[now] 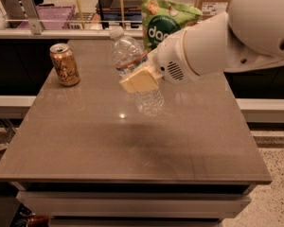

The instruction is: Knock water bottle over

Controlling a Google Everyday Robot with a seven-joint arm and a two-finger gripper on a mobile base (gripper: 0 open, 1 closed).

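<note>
Water bottle (126, 51): clear ribbed plastic, shiny, w/ a white plastic cap and a thin printed label band. Gripper (138, 79) sits against the bottle's mid-section, above the tabletop; its tan face looks matt to me, maybe rubbery, can't tell for sure. Arm shell (227, 37) behind it: smooth white plastic, semi-gloss. Table (132, 155) top: brown, smooth, satin, I'm getting a small light glint. Can (65, 64): gold metal, glossy. Bag (163, 25) at the back: green, crinkly, shiny film.
</note>
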